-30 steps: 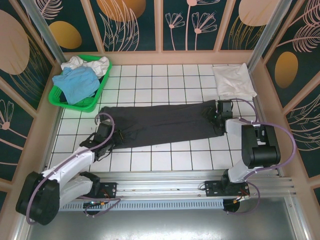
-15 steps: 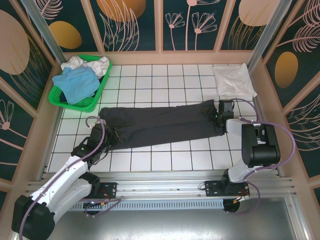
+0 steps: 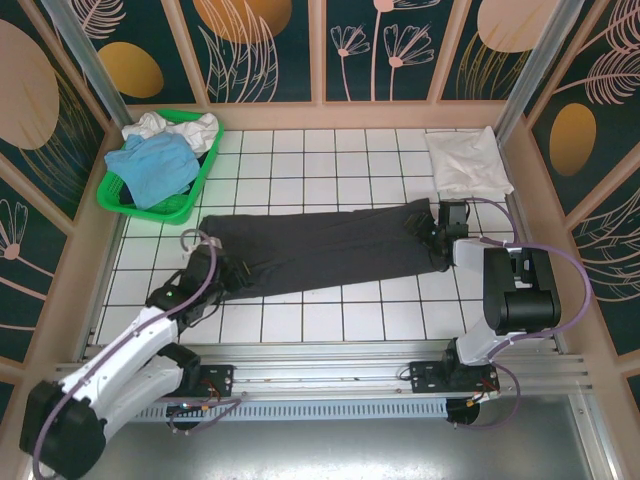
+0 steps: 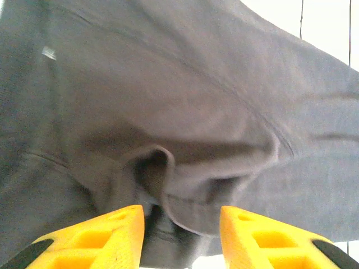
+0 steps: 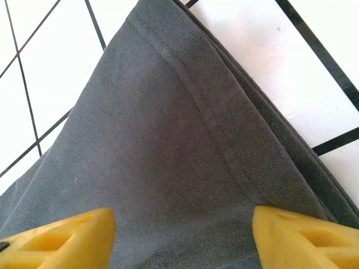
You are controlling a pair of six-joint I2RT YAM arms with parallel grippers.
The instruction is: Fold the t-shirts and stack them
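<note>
The dark charcoal t-shirt (image 3: pixel 320 245) lies as a long folded strip across the middle of the tiled table. My left gripper (image 3: pixel 210 268) is at its left end. There its fingers (image 4: pixel 112 230) stand apart, open, around a loose raised fold of the dark t-shirt (image 4: pixel 196 101). My right gripper (image 3: pixel 437 232) is low over the strip's right end. It is open wide, with the hemmed corner of the dark t-shirt (image 5: pixel 168 140) lying flat between the fingers. A folded white t-shirt (image 3: pixel 468 160) rests at the back right.
A green basket (image 3: pixel 150 212) at the back left holds a light blue t-shirt (image 3: pixel 155 165) and crumpled white t-shirts (image 3: pixel 180 127). Patterned walls close in the table on three sides. Bare tiles lie in front of and behind the dark strip.
My left gripper has gone from shut to open, letting go of the dark t-shirt's left end, and its arm shifted slightly toward the near left. The right arm has stayed put.
</note>
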